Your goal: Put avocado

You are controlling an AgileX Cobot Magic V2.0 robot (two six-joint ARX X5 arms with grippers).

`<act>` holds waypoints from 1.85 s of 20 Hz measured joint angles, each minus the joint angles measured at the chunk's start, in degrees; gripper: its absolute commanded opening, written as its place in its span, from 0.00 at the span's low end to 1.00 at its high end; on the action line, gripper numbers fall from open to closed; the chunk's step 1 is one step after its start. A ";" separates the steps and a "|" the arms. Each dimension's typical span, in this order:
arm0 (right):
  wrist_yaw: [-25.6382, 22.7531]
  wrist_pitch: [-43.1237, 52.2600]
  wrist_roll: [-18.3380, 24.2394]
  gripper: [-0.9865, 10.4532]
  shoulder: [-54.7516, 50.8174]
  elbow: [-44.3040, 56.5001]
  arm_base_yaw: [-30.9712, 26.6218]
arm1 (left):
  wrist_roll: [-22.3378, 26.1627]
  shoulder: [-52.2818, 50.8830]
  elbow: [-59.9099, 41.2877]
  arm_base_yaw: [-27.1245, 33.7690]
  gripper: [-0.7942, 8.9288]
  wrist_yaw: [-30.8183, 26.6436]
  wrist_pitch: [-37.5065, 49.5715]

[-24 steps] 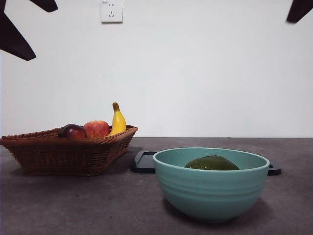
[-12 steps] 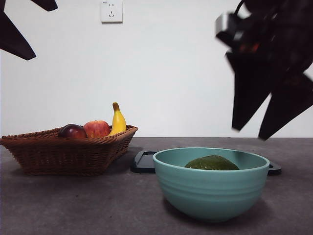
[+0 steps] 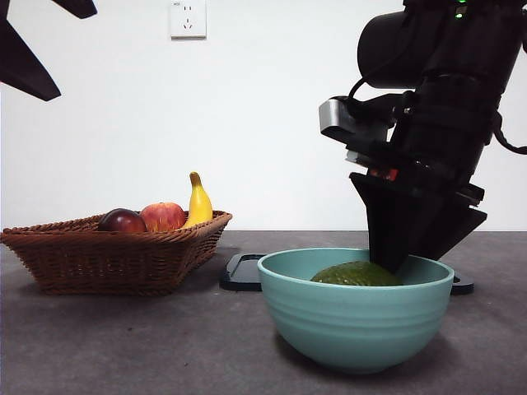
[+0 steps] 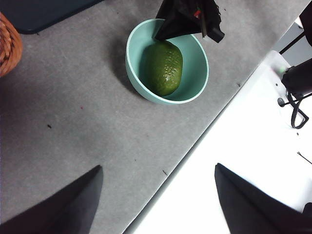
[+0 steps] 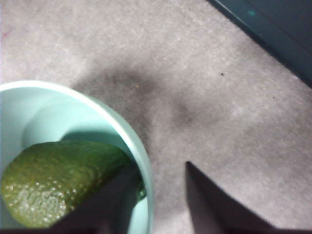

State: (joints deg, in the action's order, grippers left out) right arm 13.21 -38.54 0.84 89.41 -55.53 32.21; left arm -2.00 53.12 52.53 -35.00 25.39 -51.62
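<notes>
The dull dark-green avocado [image 3: 356, 274] lies inside a teal bowl [image 3: 354, 321] at the front right of the table; it also shows in the left wrist view as avocado [image 4: 163, 67] and close up as avocado [image 5: 53, 180]. My right gripper [image 3: 424, 247] hangs over the bowl's far right rim, closing. In the right wrist view the right gripper [image 5: 160, 166] straddles the bowl rim [image 5: 141, 161], one jaw inside beside the avocado, the other outside. My left gripper [image 4: 157, 168] waits high above the table, open and empty.
A wicker basket [image 3: 115, 255] at the left holds a dark red fruit [image 3: 122, 220], a red apple [image 3: 163, 216] and a banana [image 3: 198, 204]. A dark flat tray [image 3: 241, 273] lies behind the bowl. The table's edge [image 4: 185, 161] runs close to the bowl.
The right arm has come down from the top right corner to the bowl, its closing jaws now at the rim beside the avocado. The avocado and bowl have not moved.
</notes>
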 measured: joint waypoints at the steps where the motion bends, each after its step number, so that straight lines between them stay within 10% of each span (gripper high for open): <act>1: 0.04 0.28 0.00 0.09 0.00 0.00 0.22 | 0.00 0.00 0.00 0.00 0.46 0.00 0.04; 17: -1.27 -2.82 -1.33 0.09 -1.46 -12.74 -2.32 | 0.04 0.00 0.00 0.00 0.46 0.00 0.24; 37: -1.31 -1.01 -0.59 0.09 25.38 -33.09 -15.04 | 0.24 0.00 0.00 0.00 0.46 0.00 0.09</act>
State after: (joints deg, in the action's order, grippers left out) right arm 11.90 -39.55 0.25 114.78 -88.62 17.17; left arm -1.76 53.12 52.53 -35.00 25.39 -51.53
